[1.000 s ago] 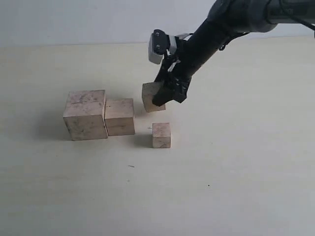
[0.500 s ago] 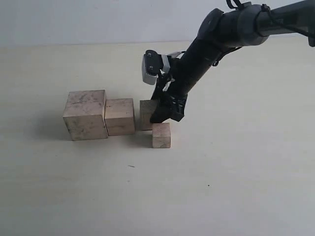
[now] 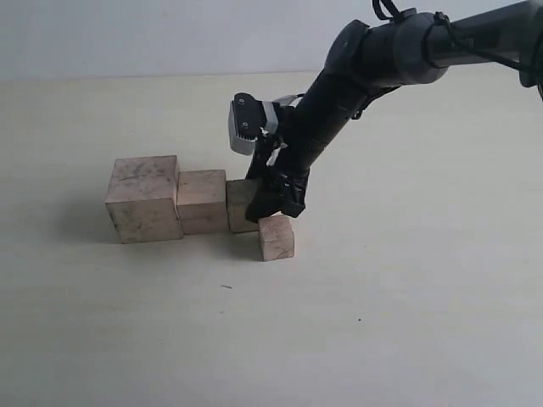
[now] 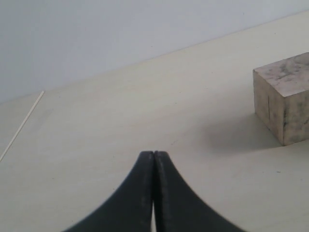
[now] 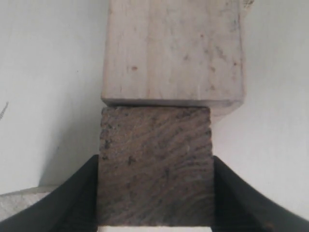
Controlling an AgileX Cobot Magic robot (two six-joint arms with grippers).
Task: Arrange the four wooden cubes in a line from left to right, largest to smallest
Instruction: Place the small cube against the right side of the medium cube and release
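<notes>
Your right gripper [image 3: 273, 203] pinches the third cube [image 3: 240, 203] at mid-frame in the exterior view, flush against the second cube [image 3: 202, 202]. The smallest cube [image 3: 277, 238] lies just below-right of those fingers, out of line. Your left gripper [image 4: 153, 157] is pressed together, empty, well above the table.
</notes>
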